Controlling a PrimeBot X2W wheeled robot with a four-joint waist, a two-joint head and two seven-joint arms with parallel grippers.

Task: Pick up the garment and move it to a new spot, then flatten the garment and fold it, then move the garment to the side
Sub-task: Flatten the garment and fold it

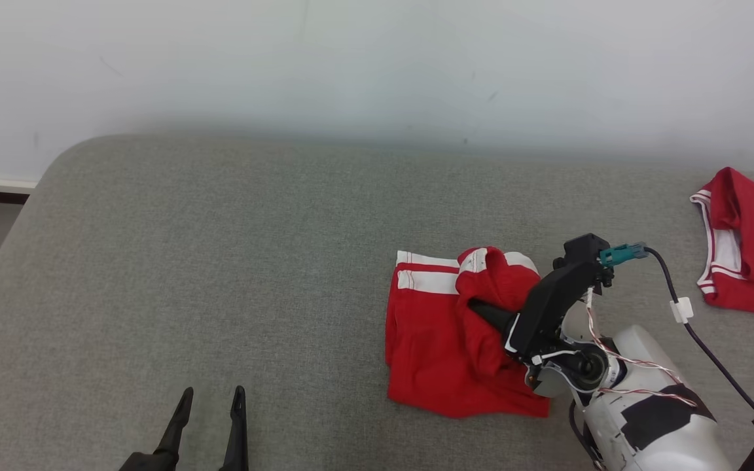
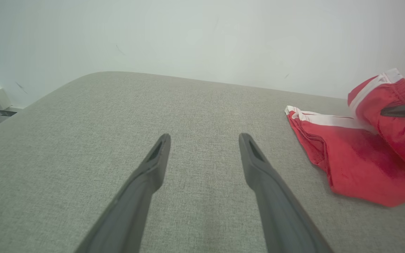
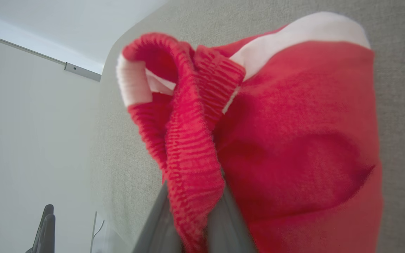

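The red shorts lie on the grey padded surface, lower centre-right in the head view. Most of the cloth sits as a rough, compact rectangle, with white stripes along its upper edge. One part is raised off the pile in a hump.

The right gripper has that hump. In the right wrist view its two dark fingers are closed nearly together at the bottom centre, with the ribbed elastic waistband pinched between them. The band loops up and over towards the top left of that frame. In the left wrist view one of those fingers pokes in at the right edge, against the lifted red cloth.

The left gripper is at the lower left of the head view with its fingers spread wide and nothing between them. It is well apart from the shorts and hangs over bare grey fabric.

A second red garment with white trim lies at the far right edge, apart from the work.

To my eye the shorts are neither spread flat nor neatly folded. They are bunched, with the waistband doubled back and wrinkles across the lower half. I would judge this to be the handling stage, either carrying them or drawing one end over. Smoothing them, finishing the fold and shifting them aside look left to do.
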